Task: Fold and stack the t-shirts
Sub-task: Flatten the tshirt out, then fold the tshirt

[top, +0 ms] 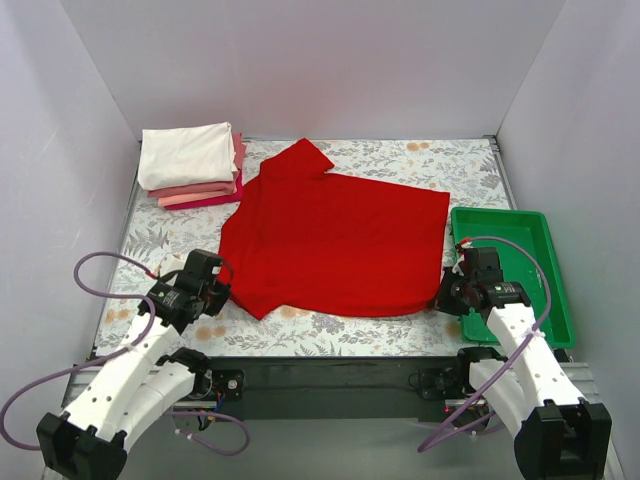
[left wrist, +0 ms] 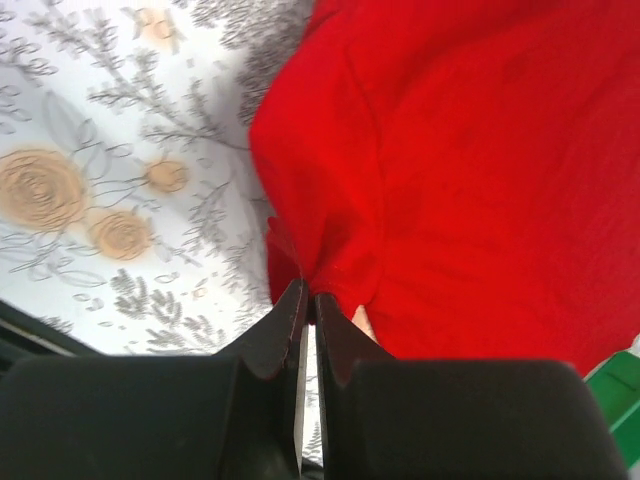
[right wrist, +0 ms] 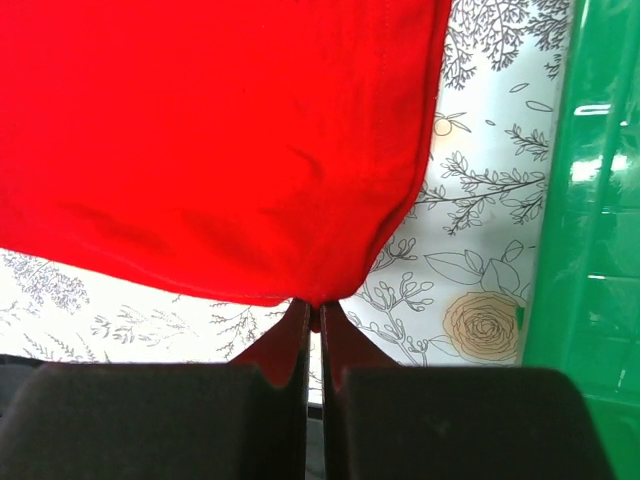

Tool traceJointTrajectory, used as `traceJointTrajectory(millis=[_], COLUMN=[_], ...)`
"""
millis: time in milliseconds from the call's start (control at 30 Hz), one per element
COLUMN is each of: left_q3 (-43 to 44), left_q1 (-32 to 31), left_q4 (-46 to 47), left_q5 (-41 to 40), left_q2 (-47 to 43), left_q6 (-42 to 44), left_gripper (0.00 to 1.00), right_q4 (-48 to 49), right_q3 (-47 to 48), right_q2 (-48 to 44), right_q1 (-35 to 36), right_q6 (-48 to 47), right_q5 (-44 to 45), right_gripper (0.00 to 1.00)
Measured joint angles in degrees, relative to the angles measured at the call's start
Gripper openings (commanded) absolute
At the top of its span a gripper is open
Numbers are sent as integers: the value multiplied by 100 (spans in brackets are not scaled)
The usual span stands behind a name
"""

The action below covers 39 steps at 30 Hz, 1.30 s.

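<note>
Fold in hand on the red t-shirt [top: 335,245], which lies spread on the flowered table [top: 400,160] between my two arms. My left gripper [left wrist: 308,300] is clamped onto cloth at the near-left corner, and my right gripper [right wrist: 313,312] is pinched tight on the near-right corner, right at the hem's point. The long axis runs left to right across the table. One sleeve pokes toward the far-left, so I judge the shoulder end is left and the hem is right, beside the green tray [top: 520,260]. It may already be doubled lengthways, since the right edge looks layered, though I can't be sure from here. The next move calls for opening my right gripper to let go of the near-right corner and grip it anew. The stack of folded shirts [top: 190,165] sits at the far-left corner, white on top.
</note>
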Motion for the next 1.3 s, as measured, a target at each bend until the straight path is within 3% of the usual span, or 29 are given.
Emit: traceJointTrajectory(millis=[233, 367, 400, 500, 567, 733, 900, 1133, 1300], left_q3=[431, 501, 505, 501, 472, 452, 378, 249, 140], left_q1=[0, 0, 0, 0, 0, 0, 0, 0, 0], left_q4=[354, 96, -2, -289, -352, -319, -210, -122, -96], left_q5=[-168, -343, -398, -533, -599, -691, -673, -584, -555], left_q2=[643, 595, 540, 264, 26, -378, -284, -20, -37], left_q6=[2, 2, 0, 0, 0, 0, -2, 0, -2], left_gripper=[0, 0, 0, 0, 0, 0, 0, 0, 0], right_q4=[-282, -763, -903, -1335, -1613, -1939, -1727, -1252, -1034], right_q3=[-188, -195, -120, 254, 627, 1213, 1012, 474, 474], right_q2=[-256, -468, -476, -326, -175, -284, -238, 555, 1152], right_q1=[0, 195, 238, 393, 417, 424, 619, 2317, 2824], right_q6=[175, 514, 579, 645, 638, 378, 181, 601, 874], right_q5=[-402, -468, -402, -229, -46, 317, 96, 608, 1276], right_gripper=[10, 23, 32, 46, 49, 51, 49, 49, 49])
